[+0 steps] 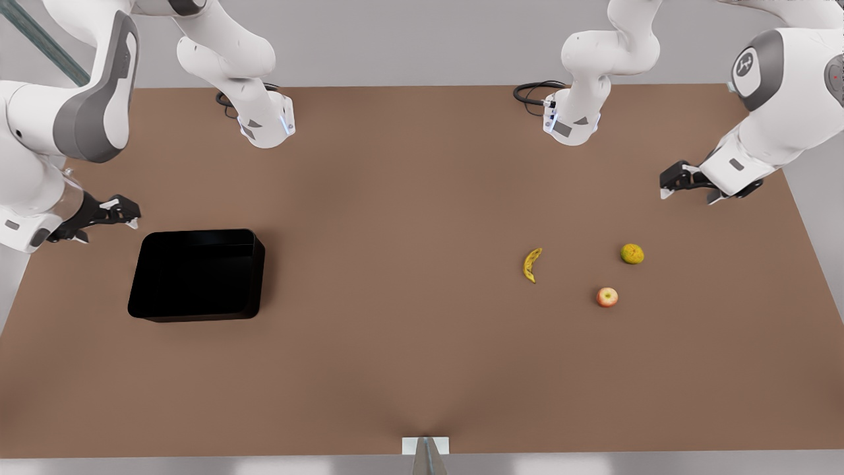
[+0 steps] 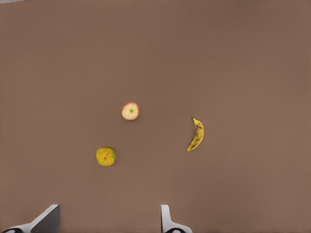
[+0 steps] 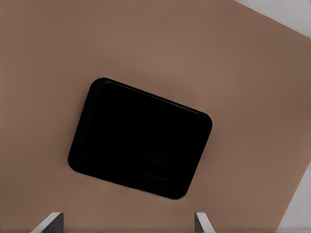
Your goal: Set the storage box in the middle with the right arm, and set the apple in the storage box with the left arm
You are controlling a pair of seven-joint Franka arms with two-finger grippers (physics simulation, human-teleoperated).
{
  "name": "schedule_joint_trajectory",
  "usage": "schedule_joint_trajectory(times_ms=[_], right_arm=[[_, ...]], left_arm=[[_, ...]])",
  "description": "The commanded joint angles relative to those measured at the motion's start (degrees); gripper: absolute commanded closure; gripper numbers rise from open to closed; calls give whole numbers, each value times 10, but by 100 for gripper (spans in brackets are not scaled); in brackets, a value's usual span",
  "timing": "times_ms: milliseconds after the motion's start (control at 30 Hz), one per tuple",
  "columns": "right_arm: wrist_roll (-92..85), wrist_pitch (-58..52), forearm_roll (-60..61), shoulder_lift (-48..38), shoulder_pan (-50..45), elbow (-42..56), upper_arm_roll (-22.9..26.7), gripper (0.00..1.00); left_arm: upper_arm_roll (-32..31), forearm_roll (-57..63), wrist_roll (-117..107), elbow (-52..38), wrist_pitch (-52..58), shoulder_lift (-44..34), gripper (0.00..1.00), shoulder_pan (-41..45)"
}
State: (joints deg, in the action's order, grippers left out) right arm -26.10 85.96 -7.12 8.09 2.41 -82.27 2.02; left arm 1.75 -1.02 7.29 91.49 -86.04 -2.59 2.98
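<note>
Box (image 1: 196,275) sits on the counter (image 1: 395,343) well over at the front view's left, nowhere near the middle, and it's empty as far as the dark inside lets me see! Apple (image 1: 607,297) rests far off on the front view's right, with the banana (image 1: 532,264) and a dimpled yellow-green fruit (image 1: 632,253) close by, none touching. So nothing is done yet, by my read: the box has to travel to the centre, then the apple goes in. Right gripper (image 1: 113,212) hangs just beside the box's far corner, above and off it, jaws spread wide, holding nothing and touching nothing. Left gripper (image 1: 682,179) hovers over near the fruits but well apart from the apple, jaws wide open too, empty. Its wrist view looks straight down on all three fruits. Both arms poised, neither engaged!
</note>
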Motion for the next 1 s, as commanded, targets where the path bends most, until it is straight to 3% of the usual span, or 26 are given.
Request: schedule_joint_trajectory(times_ms=[0, 100, 167, 233, 300, 400, 500, 600, 833, 967], right_arm=[[0, 1, 0, 0, 0, -1, 0, 0], [3, 1, 0, 11, 5, -1, 0, 0], [5, 2, 0, 54, 35, -1, 2, 0], [3, 54, -1, 93, 38, -7, 39, 0], [5, 128, 0, 76, 38, -90, 65, 0], [6, 309, 5, 47, 38, -257, 95, 0], [0, 371, 10, 71, 51, -287, 112, 0], [-4, 395, 31, 106, 57, -291, 123, 0], [-4, 445, 29, 176, 59, -285, 138, 0], [-3, 454, 31, 212, 59, -286, 138, 0]], left_arm=[[0, -1, 0, -1, 2, 0, 0, 14], [-1, 0, -3, -15, 9, 21, 0, 12], [4, -33, -98, -84, 95, 96, 0, -24], [30, -136, -342, -112, 127, 150, 0, -31], [86, -292, -572, -112, 120, 193, 0, -31], [88, -455, -684, -85, 6, 259, 0, -30], [99, -567, -671, 6, -151, 280, 0, -2], [100, -677, -672, 82, -197, 287, 0, 4], [145, -672, -647, 107, -184, 319, 0, 2], [140, -669, -633, 142, -205, 311, 0, 22]])
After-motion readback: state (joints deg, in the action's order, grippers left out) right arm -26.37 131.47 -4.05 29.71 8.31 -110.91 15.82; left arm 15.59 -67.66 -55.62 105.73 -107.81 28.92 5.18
